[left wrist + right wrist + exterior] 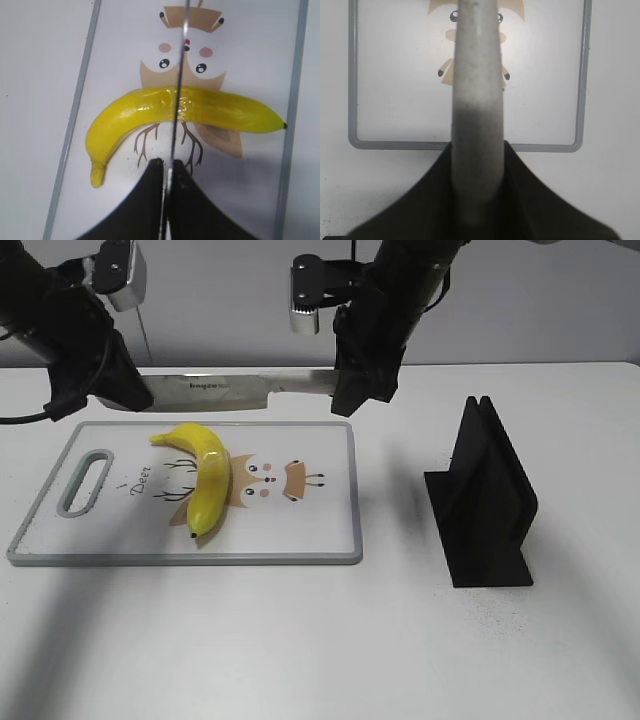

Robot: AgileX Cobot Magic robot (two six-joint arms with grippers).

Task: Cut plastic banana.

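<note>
Desk (300,640): a bare white stretch lay nearest the camera, with a black stand (485,500) upright to the right, well apart from the cutting board.
Cutting board (330,540): white with a grey rim and a cartoon deer print, it lay flat on the desk.
Banana (205,475): glossy yellow, it lay on the board across the deer print, stem toward the far edge and dark tip toward the camera.
Knife (235,390): it was held level in the air, blade stretching from right to left above the far side of the board.
Right tool (362,380): closed around the knife's grey handle.
Left tool (167,172): pinched shut on the thin blade near its tip.
Banana relative to knife: the left wrist view showed the blade edge crossing the banana near its middle; the exterior view suggested the blade was above it, not touching.
Risk, rolling: the curved, slick banana was held by nothing, so a downward press could probably spin or skid it aside.
Risk, uneven descent: if the two arms lowered unequally, the blade might tilt or slip in the left tool's narrow pinch.
</note>
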